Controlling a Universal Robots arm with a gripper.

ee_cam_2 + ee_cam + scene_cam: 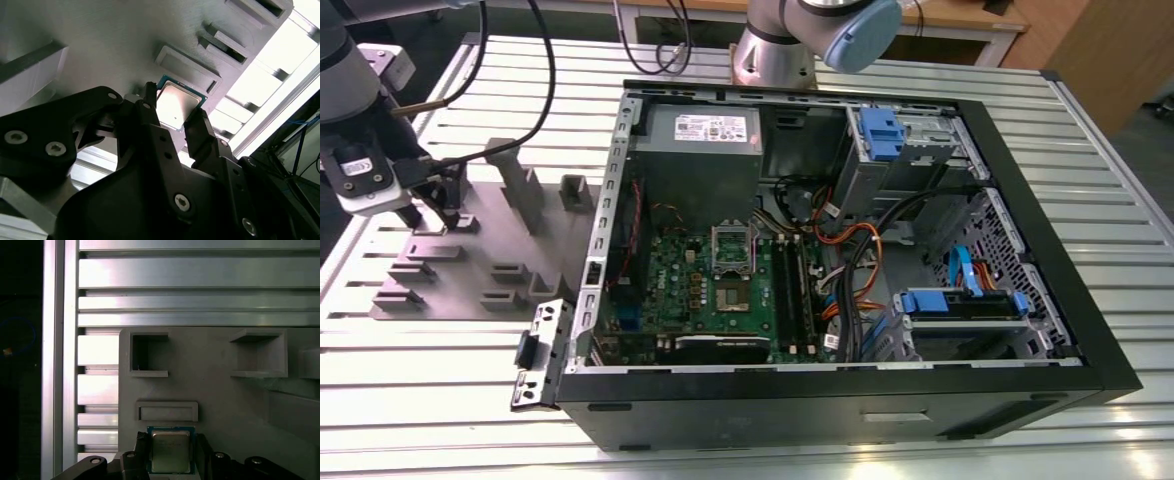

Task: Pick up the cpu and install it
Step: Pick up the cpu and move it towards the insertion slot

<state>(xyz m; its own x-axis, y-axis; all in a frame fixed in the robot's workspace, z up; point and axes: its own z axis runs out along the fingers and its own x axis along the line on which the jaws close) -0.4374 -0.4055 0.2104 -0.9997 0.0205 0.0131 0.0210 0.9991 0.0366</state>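
The cpu is a small square chip with a silvery top and a green rim. It sits between the two black fingers of my gripper, which press on its opposite edges. In the first wrist view the cpu hangs just over the grey fixture plate, close to a shallow rectangular pocket, with my gripper shut on it. In the exterior view my gripper is over the fixture plate at the exterior view's left, well away from the green motherboard and its silver socket frame.
An open black computer case lies on the slatted metal table, with cables, blue drive brackets and a grey power supply box inside. Upright grey blocks rise from the fixture plate beside my gripper.
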